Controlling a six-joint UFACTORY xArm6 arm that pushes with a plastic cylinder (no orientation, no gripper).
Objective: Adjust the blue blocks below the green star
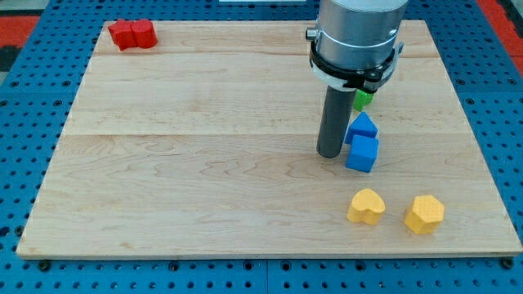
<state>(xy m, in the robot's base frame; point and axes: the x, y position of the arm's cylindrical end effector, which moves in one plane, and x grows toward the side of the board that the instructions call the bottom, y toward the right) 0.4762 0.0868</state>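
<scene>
Our tip [330, 153] is standing upright, touching the two blue blocks [361, 153] from the view's left — green star [363, 99] just above; no jaws showing.

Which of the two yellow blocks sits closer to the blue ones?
The heart-shaped yellow block, toward the view's left; the other yellow block lies farther right of the blue blocks.

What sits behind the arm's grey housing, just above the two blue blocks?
A green block shows only as a small sliver at the housing's lower right edge, above the upper blue block and the blue cube. Its shape is covered. My tip rests left of the cube.
</scene>
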